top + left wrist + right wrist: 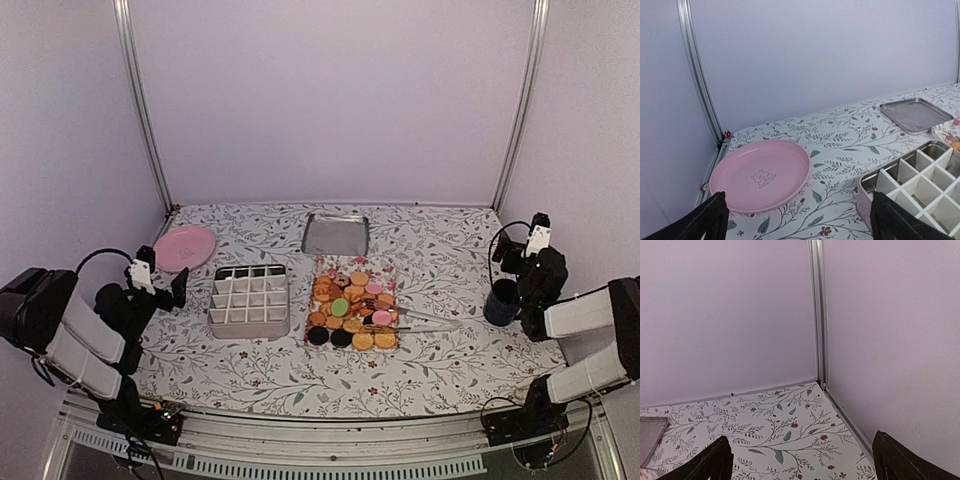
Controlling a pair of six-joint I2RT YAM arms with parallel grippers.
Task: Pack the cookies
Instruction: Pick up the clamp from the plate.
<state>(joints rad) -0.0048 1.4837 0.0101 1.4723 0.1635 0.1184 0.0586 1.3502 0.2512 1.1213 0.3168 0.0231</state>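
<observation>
Soft, even, slightly lavender light fills every view, and shadows on the bench [430, 250] are faint. The overhead picture is fairly sharp, though its frame posts [142, 110] lean at the edges. Just ahead of the left gripper [800, 222], the pink plate [760, 175] shows a mild sheen. The fingers of this gripper and of the right gripper [800, 460] read as dark, soft-edged silhouettes.

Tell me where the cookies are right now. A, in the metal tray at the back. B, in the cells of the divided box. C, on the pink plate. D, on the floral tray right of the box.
D: the cookies lie piled on the floral tray, while the divided box, pink plate and metal tray hold none.
</observation>
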